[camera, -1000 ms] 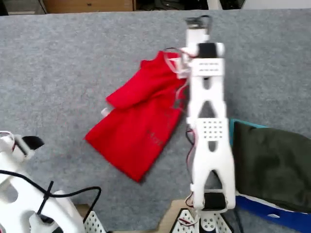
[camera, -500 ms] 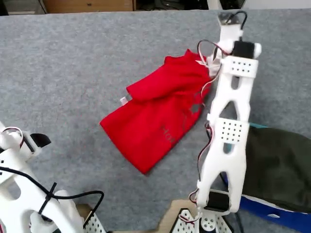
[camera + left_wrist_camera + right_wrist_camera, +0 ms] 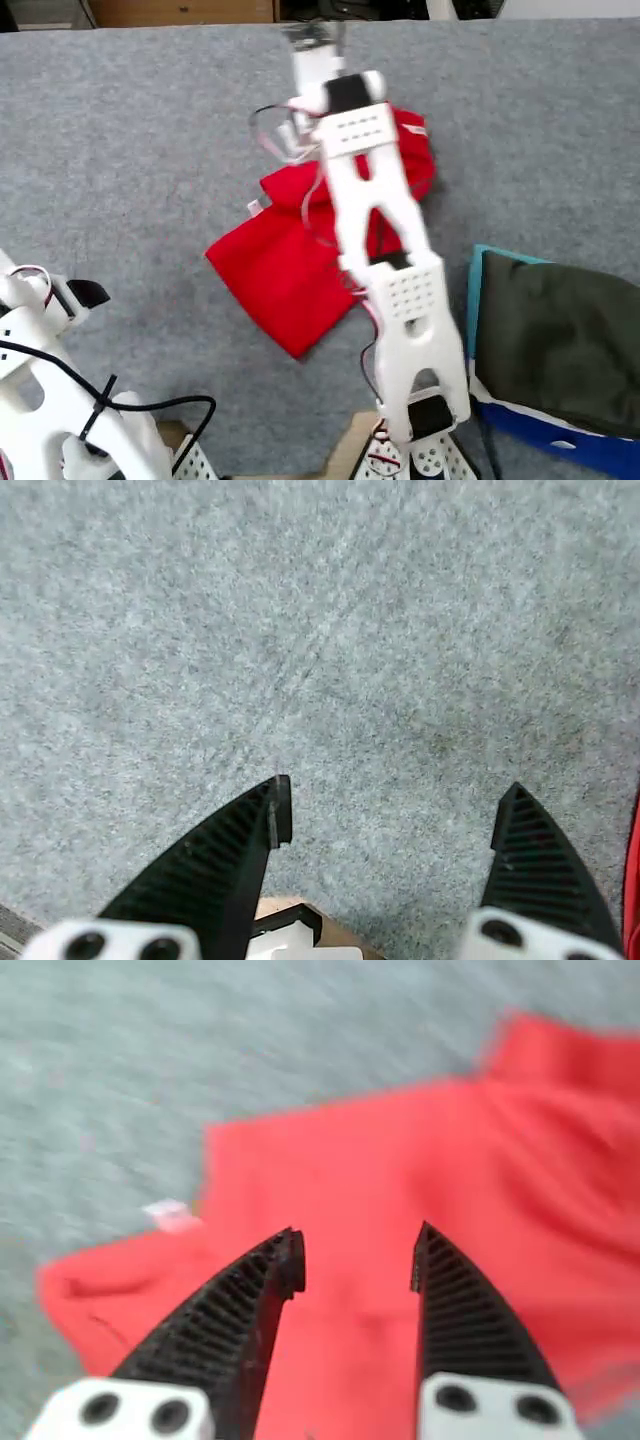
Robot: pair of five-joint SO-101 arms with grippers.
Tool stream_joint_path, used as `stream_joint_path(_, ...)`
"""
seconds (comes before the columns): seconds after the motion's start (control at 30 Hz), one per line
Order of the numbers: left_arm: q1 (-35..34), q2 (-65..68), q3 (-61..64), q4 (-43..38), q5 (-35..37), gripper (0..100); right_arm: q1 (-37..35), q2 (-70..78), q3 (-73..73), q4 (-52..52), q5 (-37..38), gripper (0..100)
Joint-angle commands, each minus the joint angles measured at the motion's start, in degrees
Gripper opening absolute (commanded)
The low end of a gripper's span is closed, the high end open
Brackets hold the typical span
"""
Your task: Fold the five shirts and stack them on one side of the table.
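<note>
Right hand [image 3: 355, 1250] hovers part open, empty, over the red shirt [image 3: 275, 275] bunched mid desk [image 3: 120, 130], at ten o'clock from the dark green cloth [image 3: 560, 345]; a shallow pinch may catch one layer and undo the fold.

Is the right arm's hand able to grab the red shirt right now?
Probably yes. The right hand hangs open just above the red shirt, and nothing lies between them.
</note>
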State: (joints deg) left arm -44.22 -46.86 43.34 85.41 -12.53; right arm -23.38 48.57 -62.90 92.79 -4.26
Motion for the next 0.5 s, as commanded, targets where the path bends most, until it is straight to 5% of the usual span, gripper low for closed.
stream_joint_path(0.0,0.0,-0.66,1.14,-0.62,0.44,32,-5.05,1.89,0.22,-6.42,-0.88,17.8)
stream_joint_path(0.47,0.0,-0.66,2.81,-0.53,0.44,32,-8.31,15.08,0.13,-13.63,-0.88,17.6)
